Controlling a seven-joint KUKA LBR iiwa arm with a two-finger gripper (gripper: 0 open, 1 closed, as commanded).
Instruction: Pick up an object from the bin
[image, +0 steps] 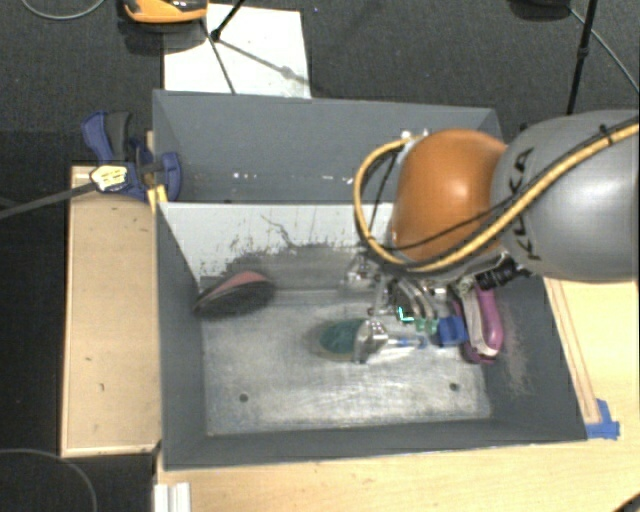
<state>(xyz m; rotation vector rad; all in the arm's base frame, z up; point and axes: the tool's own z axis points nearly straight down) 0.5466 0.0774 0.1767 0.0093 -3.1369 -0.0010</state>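
My gripper (372, 338) is low in the middle of the bin, its metal fingertips right beside a dark teal rounded thing (338, 338) that lies just left of them. Whether the teal thing is between the fingers cannot be made out. A blue-and-white object (448, 332) lies just right of the gripper, with a purple, elongated object (488, 322) beyond it near the right wall.
A flat, oval thing, dark with a reddish top (236, 292), rests at the back left of the bin floor. The arm with its orange cover and cables hangs over the bin's right back part, hiding what lies beneath.
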